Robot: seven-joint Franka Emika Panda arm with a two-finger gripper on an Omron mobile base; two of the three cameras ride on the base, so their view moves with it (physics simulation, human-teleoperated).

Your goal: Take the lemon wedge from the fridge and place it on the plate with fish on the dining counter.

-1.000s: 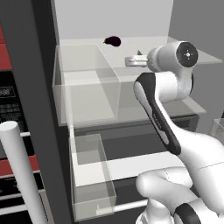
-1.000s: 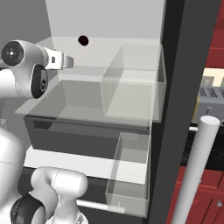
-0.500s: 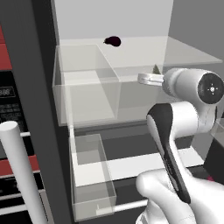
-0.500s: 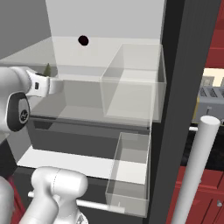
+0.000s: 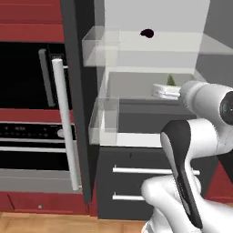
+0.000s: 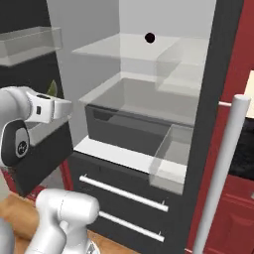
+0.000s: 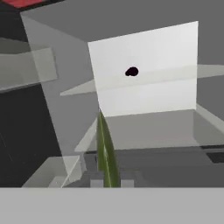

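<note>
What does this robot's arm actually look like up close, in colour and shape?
The arm is made of smooth, rounded glossy white segments, like fat tubes joined end to end. A long dark grey panel runs down one segment, and a joint cap shows a dark round face. The gripper end is a blocky white piece. No loose cables show.

Flat, even rendered light fills all three views, with no visible lamp and no hard cast shadows. The fridge (image 5: 150, 50) interior reads brightest, its white back wall glowing at upper centre of both base views, while the door edges and drawers stay dull grey. The clear bins (image 6: 171, 158) look hazy, without sharp glints. Edges appear soft and slightly blurred throughout. In the hand view the lemon wedge (image 7: 106, 153) looms close at lower centre, smeared and indistinct.
</note>
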